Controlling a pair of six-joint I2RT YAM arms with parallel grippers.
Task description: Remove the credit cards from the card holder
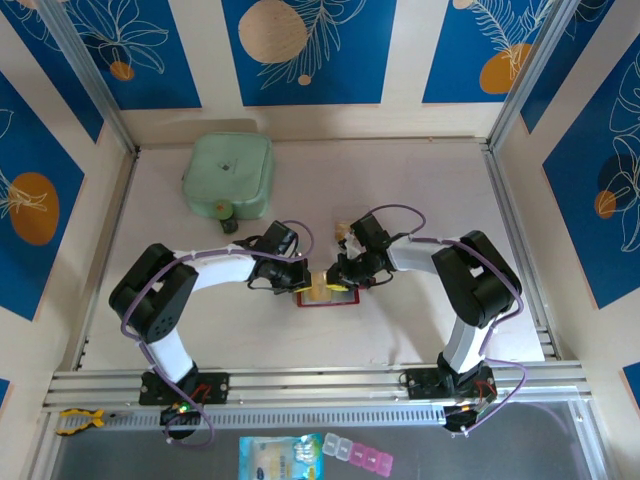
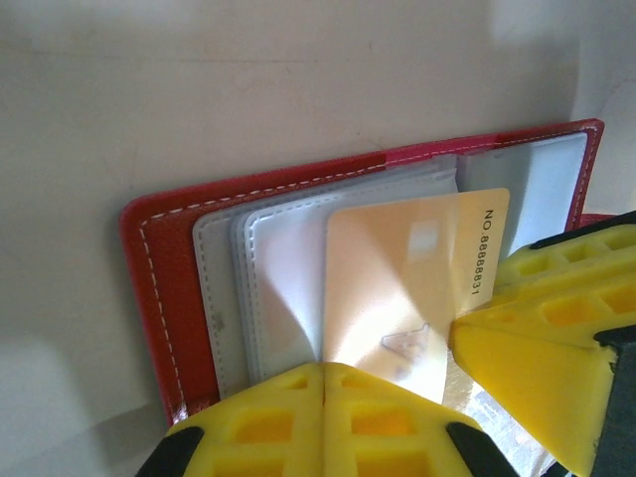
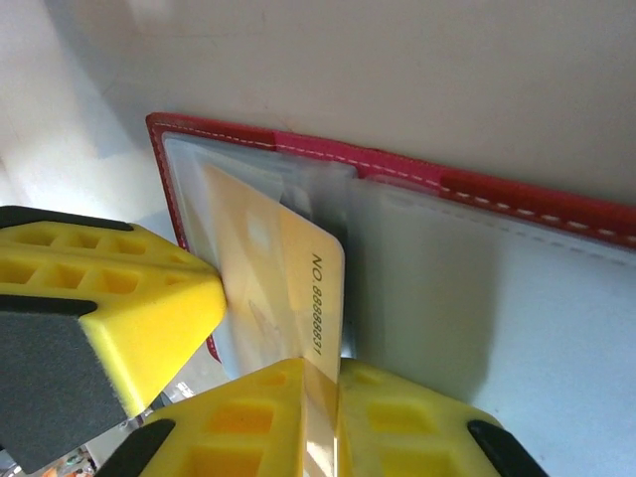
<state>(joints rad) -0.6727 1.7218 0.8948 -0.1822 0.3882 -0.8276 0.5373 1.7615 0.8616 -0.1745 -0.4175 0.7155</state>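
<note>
Finding: one legible marking, "NO 8888831", in dark print on the gold credit card (image 2: 397, 288), running lengthwise along one edge. The right wrist view gives the same reading. Faint triangular emblem on the card face: not readable.

The left arm (image 1: 165, 300) and the right arm (image 1: 478, 285) were mounted at the near edge of the table (image 1: 420, 190), bent at the elbows and turned inward, so that the two wrists were set nearly together over the table's middle. The left gripper (image 2: 323, 370) was angled towards the table, its yellow fingers (image 2: 388, 412) pressed shut against each other. The right gripper (image 3: 336, 370) was closing on the edge of the gold card (image 3: 263, 258), just beside the left one
</note>
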